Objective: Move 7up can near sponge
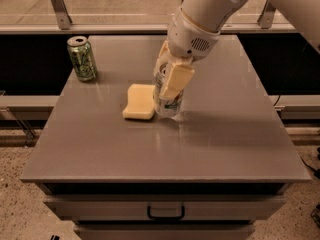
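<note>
Reaching down from the upper right of the view, the white arm (210, 14) ended in the gripper (165, 89), whose pale fingers (176, 80) were closed around the 7up can (169, 105), one finger across the side facing the camera and the other against the far side. Directly between those fingers the can stood close to upright, its long axis running up and down, its top pointing up into the wrist and hidden there, and its base pointing down at the table (225, 134). Whether the base rested on the surface or hung just above it could not be told. Just beside the gripper, on the picture's left, the sponge (139, 101) lay flat with its longer side running away from the camera; its near edge met the can's lower part so closely that touching or a thin gap could not be told apart. Farther out to the left and behind the gripper, well apart from it, a dark green can (82, 58) stood upright near the table's back corner. Below the gripper, under the table's front edge, a drawer handle (166, 213) showed.
</note>
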`<state>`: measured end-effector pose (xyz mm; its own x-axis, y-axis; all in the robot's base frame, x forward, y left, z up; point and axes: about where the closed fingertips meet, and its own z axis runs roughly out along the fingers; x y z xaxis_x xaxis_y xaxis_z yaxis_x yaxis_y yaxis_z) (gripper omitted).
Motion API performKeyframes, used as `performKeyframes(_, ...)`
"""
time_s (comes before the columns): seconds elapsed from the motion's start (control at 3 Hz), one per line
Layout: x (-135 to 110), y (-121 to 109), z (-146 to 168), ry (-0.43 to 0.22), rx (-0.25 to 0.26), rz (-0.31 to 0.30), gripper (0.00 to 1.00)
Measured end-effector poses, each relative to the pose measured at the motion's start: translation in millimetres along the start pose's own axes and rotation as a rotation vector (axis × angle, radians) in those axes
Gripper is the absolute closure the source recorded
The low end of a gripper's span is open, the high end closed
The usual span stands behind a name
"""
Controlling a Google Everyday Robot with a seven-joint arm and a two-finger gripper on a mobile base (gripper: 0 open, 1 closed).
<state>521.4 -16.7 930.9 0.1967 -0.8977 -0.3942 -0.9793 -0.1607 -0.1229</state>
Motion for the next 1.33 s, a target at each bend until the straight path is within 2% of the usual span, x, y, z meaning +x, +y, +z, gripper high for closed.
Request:
performKeyframes(0.33,-0.3,-0.6,9.5,0.002,-0.025,-0.008,0.82)
performKeyframes(1.33,-3.9,2.6,29.1,0.026,-0.059,-0.051,0.12)
